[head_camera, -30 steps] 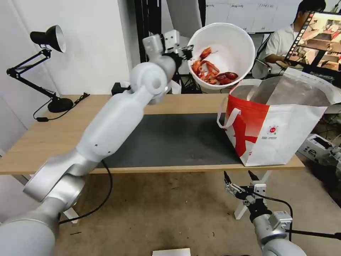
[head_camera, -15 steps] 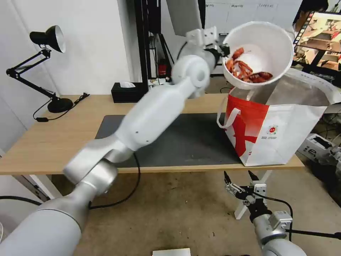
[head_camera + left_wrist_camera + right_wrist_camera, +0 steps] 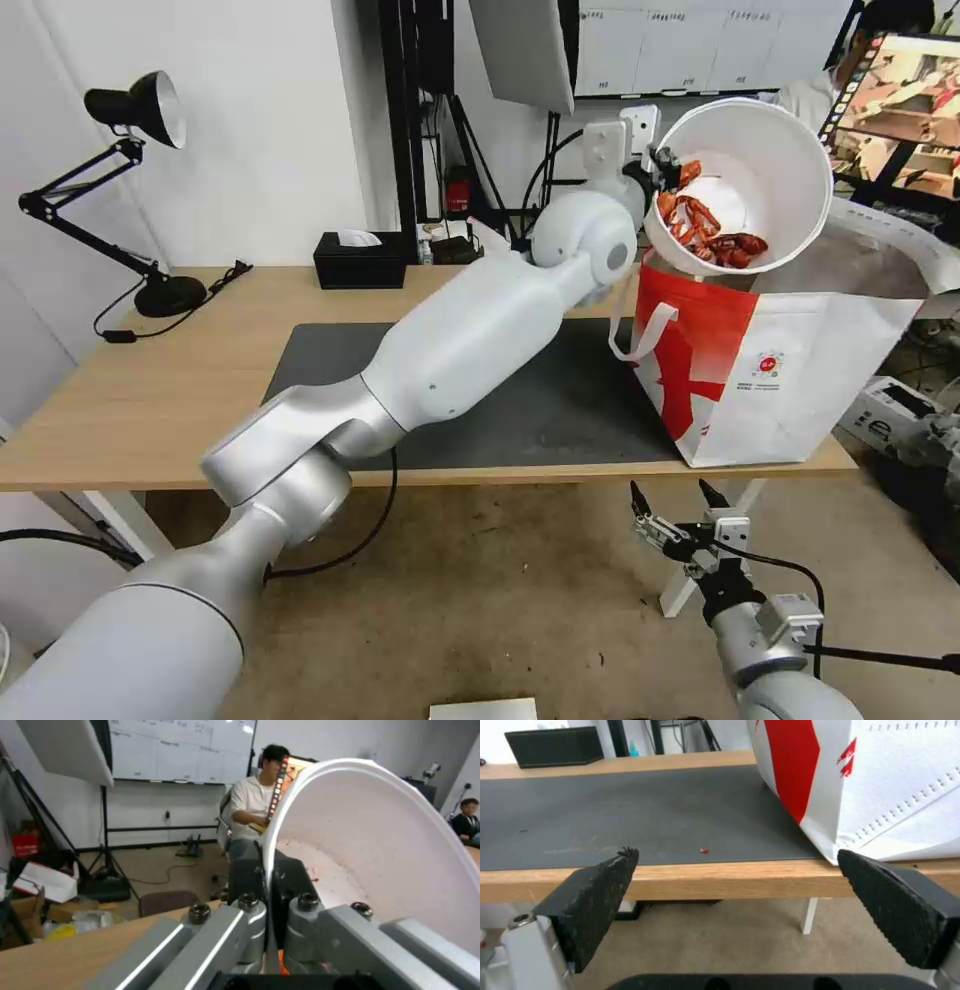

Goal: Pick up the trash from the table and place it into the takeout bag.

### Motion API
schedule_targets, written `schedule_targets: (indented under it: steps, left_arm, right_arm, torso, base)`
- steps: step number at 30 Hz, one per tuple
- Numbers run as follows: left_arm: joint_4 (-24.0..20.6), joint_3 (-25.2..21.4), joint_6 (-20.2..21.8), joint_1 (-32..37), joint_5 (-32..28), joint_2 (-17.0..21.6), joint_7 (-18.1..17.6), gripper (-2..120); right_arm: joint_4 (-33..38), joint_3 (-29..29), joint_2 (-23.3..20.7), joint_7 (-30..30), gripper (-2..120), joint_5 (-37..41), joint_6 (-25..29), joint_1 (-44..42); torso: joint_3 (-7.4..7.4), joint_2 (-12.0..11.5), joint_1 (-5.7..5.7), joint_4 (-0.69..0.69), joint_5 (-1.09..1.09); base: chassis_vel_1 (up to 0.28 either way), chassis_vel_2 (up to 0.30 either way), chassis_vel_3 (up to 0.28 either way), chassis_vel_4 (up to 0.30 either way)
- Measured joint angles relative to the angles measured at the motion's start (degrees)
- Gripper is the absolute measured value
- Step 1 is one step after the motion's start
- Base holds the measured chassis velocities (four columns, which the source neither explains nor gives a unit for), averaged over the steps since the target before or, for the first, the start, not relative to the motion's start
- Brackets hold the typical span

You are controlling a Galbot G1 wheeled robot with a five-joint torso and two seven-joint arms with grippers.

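My left gripper (image 3: 662, 166) is shut on the rim of the white round bowl (image 3: 770, 150), which is part of the trash. The bowl hangs tilted over the open top of the white-and-red takeout bag (image 3: 800, 350), with red scraps (image 3: 712, 228) lying in its lower side. In the left wrist view the bowl's rim (image 3: 280, 832) sits clamped between the fingers (image 3: 250, 915). The bag stands at the right end of the dark mat (image 3: 500, 400) on the light-wood table (image 3: 130, 400). My right gripper (image 3: 680, 505) hangs open below the table's front edge, seen also as my right gripper (image 3: 737, 853) facing the bag (image 3: 880, 783).
A black tissue box (image 3: 360, 260) and a black desk lamp (image 3: 140, 110) stand at the table's back left. A small red crumb (image 3: 704, 850) lies on the mat near the front edge. A cardboard box (image 3: 890, 410) sits on the floor to the right.
My left arm has swung the bowl to the right and then slightly down, from above the table's back to over the bag's opening. The right arm has not moved.
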Motion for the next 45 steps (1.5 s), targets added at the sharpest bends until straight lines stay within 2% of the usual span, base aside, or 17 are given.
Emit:
schedule_targets:
  steps: [12,18,30,45]
  left_arm:
    - [-1.82,1.31,2.29,0.54,-1.76,-0.03,2.07,0]
    - [-2.33,2.11,6.08,0.46,-4.89,0.43,3.19,0]
    - [-0.54,2.77,10.30,0.80,-8.61,0.30,4.74,0]
    - [1.05,4.17,11.47,1.24,-9.89,-0.16,5.67,0]
  right_arm:
    - [0.00,0.00,0.00,0.00,100,0.00,0.00,0.00]
    - [0.00,0.00,0.00,0.00,100,0.00,0.00,0.00]
    - [0.00,0.00,0.00,0.00,100,0.00,0.00,0.00]
    - [0.00,0.00,0.00,0.00,100,0.00,0.00,0.00]
  torso:
    - [0.00,0.00,0.00,-0.01,0.00]
    - [0.00,0.00,0.00,0.00,0.00]
    - [0.00,0.00,0.00,-0.01,0.00]
    - [0.00,0.00,0.00,-0.01,0.00]
  base:
    - [0.000,0.000,0.000,0.000]
    - [0.000,0.000,0.000,0.000]
    - [0.000,0.000,0.000,0.000]
    - [0.000,0.000,0.000,0.000]
